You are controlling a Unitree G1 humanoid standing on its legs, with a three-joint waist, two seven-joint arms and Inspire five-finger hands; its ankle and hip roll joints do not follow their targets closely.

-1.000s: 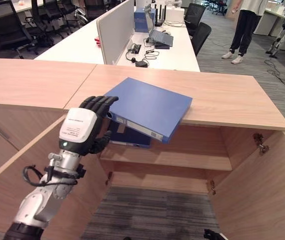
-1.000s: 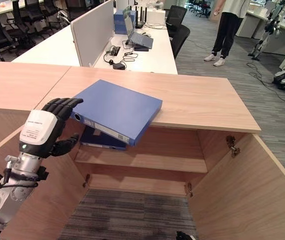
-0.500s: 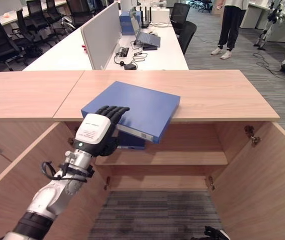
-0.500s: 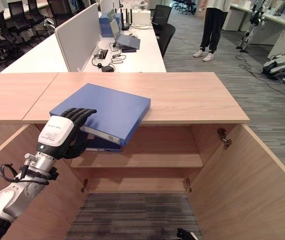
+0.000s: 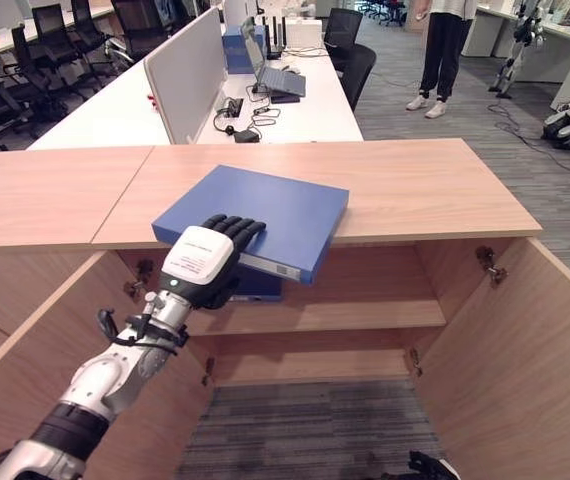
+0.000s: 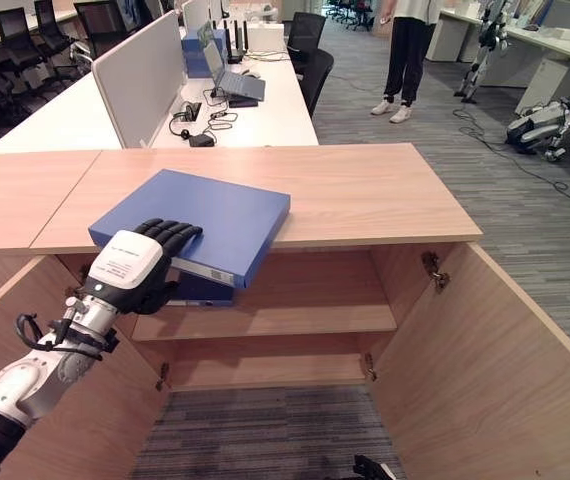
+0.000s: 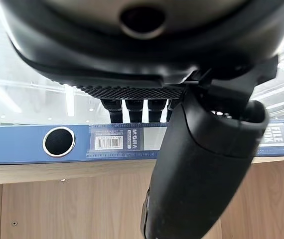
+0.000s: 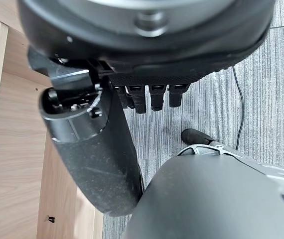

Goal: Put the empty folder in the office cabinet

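Note:
A blue folder (image 5: 265, 205) lies flat on the wooden cabinet top (image 5: 415, 185), and its spine edge overhangs the front above the open cabinet. My left hand (image 5: 203, 262) is open around that overhanging edge, fingers on the cover and thumb underneath. In the left wrist view the thumb (image 7: 202, 169) crosses below the labelled spine (image 7: 32, 144). A second blue folder (image 5: 257, 287) lies on the upper shelf (image 5: 365, 315) just behind the hand. My right hand (image 8: 147, 50) hangs over the carpet with relaxed fingers, holding nothing.
Both cabinet doors stand open, the left door (image 5: 25, 360) beside my arm and the right door (image 5: 525, 350) opposite. Behind the cabinet is a white desk with a laptop (image 5: 280, 80) and a divider panel (image 5: 190, 70). A person (image 5: 443, 40) stands at the far back.
The whole view has shifted as the camera moved. My left hand's fingers have slid from the folder's corner onto its cover. The folder now sits flatter on the top.

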